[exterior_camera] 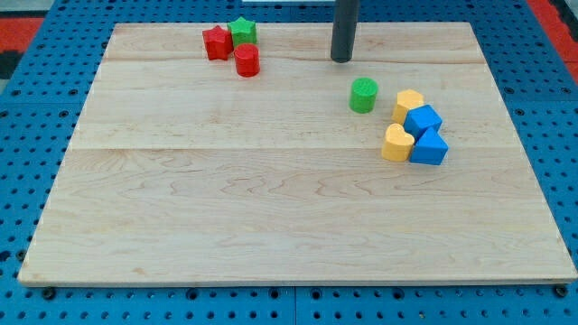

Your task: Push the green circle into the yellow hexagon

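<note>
Blue triangle (429,147) nearest view's bottom, touching yellow heart (396,143) and blue cube (422,119). Yellow hexagon (407,105) above them. Green circle (363,95) just left of hexagon, apart. Tip (340,60) (plain rod, no fingers) above-left of circle, not touching.

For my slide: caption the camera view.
My tip sits above-left of the green circle, which stands apart, left of the yellow hexagon.
</note>
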Available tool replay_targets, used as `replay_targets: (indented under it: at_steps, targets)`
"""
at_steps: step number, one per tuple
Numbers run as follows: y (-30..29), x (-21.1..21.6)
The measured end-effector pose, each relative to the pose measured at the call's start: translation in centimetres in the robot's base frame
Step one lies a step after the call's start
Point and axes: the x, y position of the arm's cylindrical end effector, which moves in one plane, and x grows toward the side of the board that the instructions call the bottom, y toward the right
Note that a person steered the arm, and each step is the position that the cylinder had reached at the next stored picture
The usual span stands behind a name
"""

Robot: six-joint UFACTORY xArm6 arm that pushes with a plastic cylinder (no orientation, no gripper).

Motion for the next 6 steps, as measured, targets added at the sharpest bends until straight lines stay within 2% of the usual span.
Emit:
replay_targets:
  at_steps: [1, 3, 4, 5, 6]
  targets:
    - [0.2, 4.2]
    - [-0.1, 6.2]
    - [1.8, 8.4]
    - [3.8, 8.5]
    - [0.5, 1.7]
